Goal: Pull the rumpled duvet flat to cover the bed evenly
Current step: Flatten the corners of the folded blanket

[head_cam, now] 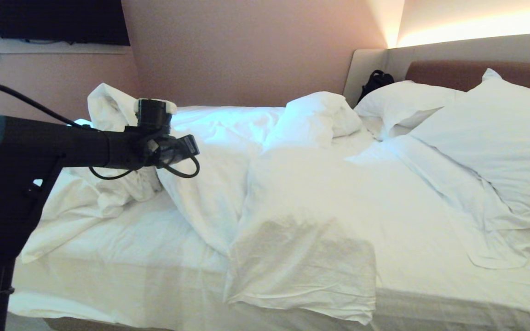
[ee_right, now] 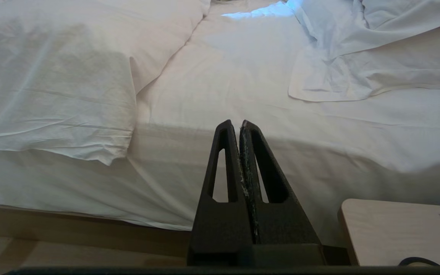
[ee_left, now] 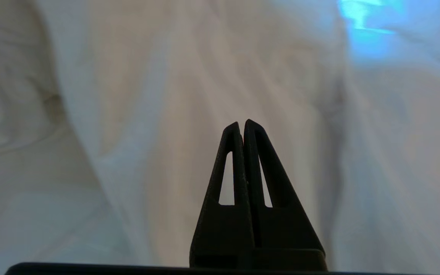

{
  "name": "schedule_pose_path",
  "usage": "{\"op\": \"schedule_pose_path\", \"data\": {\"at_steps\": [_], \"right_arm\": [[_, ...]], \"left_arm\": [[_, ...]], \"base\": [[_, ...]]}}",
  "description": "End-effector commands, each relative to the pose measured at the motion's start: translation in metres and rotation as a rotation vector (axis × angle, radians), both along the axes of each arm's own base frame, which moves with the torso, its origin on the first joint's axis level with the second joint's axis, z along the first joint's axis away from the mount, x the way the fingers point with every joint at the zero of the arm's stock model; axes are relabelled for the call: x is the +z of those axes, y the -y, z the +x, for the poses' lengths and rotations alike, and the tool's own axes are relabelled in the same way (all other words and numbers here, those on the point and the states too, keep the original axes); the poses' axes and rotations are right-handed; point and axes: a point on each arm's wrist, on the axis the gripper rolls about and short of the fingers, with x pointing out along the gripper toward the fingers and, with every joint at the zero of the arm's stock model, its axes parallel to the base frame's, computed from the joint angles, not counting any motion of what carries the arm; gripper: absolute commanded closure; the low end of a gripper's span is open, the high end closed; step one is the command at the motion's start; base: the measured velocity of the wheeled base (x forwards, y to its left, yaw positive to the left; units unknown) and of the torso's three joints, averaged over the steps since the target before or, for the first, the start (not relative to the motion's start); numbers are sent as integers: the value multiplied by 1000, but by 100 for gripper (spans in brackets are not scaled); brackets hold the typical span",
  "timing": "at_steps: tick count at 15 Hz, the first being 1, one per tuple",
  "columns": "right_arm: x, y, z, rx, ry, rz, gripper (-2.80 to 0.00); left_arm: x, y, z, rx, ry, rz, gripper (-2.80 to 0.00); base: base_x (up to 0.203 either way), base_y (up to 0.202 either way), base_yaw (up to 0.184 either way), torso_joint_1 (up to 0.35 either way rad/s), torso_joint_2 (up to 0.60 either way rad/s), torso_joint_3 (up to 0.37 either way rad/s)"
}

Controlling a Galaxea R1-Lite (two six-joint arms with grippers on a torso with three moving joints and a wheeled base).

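The duvet lies rumpled on the bed. One heap rises at the far left, a thick fold runs down the middle, and a folded corner hangs over the near edge. My left gripper reaches out over the left part of the bed, just above the fold. In the left wrist view the left gripper is shut with nothing between its fingers, and white duvet cloth fills the background. My right gripper is shut and empty, low beside the bed's near side, right of the hanging duvet corner.
Two pillows lean on the brown headboard, with a black bag in the far corner. A light wooden bedside table stands right of my right gripper. The tan bed base shows under the sheet.
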Motion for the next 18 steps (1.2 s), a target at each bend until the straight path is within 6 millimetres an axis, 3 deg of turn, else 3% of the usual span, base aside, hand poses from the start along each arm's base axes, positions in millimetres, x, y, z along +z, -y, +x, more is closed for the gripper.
{"op": "schedule_pose_path", "data": {"at_steps": [1, 5, 6, 11, 15, 18], "right_arm": [[0, 0, 0, 1, 1, 0, 0], [0, 0, 0, 1, 1, 0, 0], [0, 0, 0, 1, 1, 0, 0], [0, 0, 0, 1, 1, 0, 0], [0, 0, 0, 1, -1, 0, 0], [0, 0, 0, 1, 1, 0, 0]], "left_arm": [[-17, -7, 8, 17, -35, 2, 0], [-30, -13, 20, 31, -44, 0, 0], [-31, -16, 22, 39, -42, -3, -280], [-18, -21, 15, 85, -34, -49, -280], [-34, -26, 17, 163, -77, -18, -280], [-26, -32, 16, 212, -57, 14, -280]], "base": [[0, 0, 0, 0, 0, 0], [0, 0, 0, 0, 0, 0], [0, 0, 0, 0, 0, 0], [0, 0, 0, 0, 0, 0], [0, 0, 0, 0, 0, 0], [0, 0, 0, 0, 0, 0]]}}
